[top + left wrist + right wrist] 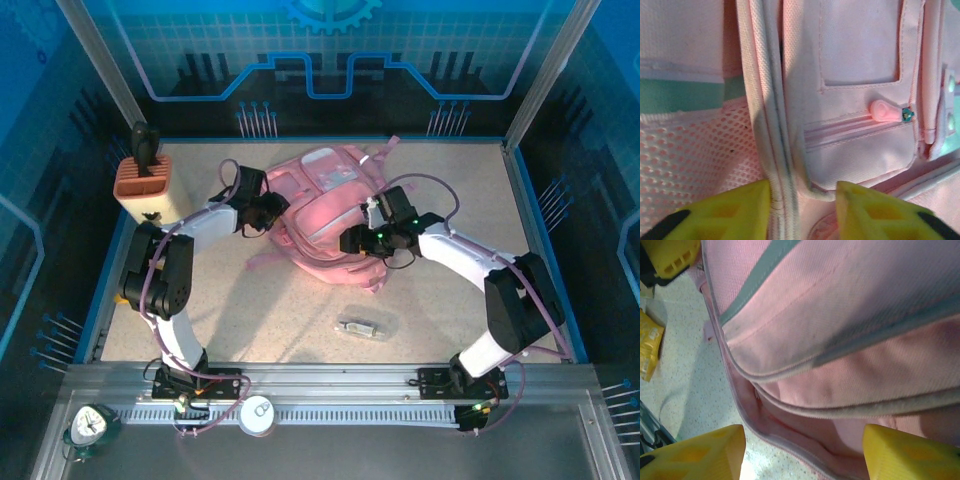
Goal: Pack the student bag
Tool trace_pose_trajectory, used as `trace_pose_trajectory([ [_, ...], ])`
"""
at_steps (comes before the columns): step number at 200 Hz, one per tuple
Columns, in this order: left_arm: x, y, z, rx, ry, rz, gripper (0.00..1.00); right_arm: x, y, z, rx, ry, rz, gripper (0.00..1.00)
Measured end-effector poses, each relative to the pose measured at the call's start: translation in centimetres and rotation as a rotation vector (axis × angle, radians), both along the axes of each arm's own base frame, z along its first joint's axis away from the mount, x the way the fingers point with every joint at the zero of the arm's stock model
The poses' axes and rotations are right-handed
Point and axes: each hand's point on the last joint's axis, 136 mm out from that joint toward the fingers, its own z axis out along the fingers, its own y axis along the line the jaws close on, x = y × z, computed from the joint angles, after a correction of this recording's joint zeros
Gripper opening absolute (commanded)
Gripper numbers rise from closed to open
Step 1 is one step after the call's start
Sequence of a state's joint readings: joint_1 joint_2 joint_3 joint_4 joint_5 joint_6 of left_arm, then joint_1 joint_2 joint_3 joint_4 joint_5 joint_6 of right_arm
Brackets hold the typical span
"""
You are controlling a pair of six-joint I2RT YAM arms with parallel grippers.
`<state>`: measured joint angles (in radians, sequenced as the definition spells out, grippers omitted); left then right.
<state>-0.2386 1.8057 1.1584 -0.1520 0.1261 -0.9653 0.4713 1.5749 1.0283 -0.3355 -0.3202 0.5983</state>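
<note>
Left gripper (804, 195): jaws parted, straddling a piped seam (772, 150) of the student bag (325, 200).
Right gripper (802, 440): jaws wide, empty, at the bag's gaping edge.
Bag: lying mid-worktop (450, 290); no contents seen inside.
Technique: pinch one edge layer only, then lift to widen the mouth.
Clear packet (362, 324): on worktop, unpacked.

Matt woven-cloth student bag (322, 205)
</note>
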Motion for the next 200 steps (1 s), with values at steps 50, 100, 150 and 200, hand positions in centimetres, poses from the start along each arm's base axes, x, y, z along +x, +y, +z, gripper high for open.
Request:
trace_pose_trajectory([
  [50,-0.5,0.3,-1.5,0.003,0.056,0.058,0.50,0.6,0.2,-0.4,0.011,0.005,-0.020,0.64],
  [100,0.6,-0.7,-2.2,-0.032,0.066,0.084,0.14,0.8,0.2,-1.3,-0.004,0.018,-0.027,0.65],
  [150,1.0,-1.4,-1.6,-0.040,0.049,0.086,0.00,2.6,-0.8,-1.6,-0.021,0.016,-0.064,0.67],
  [200,-0.5,-3.2,-0.2,-0.053,0.023,0.067,0.00,6.6,-3.3,-1.9,-0.037,0.008,-0.159,0.70],
])
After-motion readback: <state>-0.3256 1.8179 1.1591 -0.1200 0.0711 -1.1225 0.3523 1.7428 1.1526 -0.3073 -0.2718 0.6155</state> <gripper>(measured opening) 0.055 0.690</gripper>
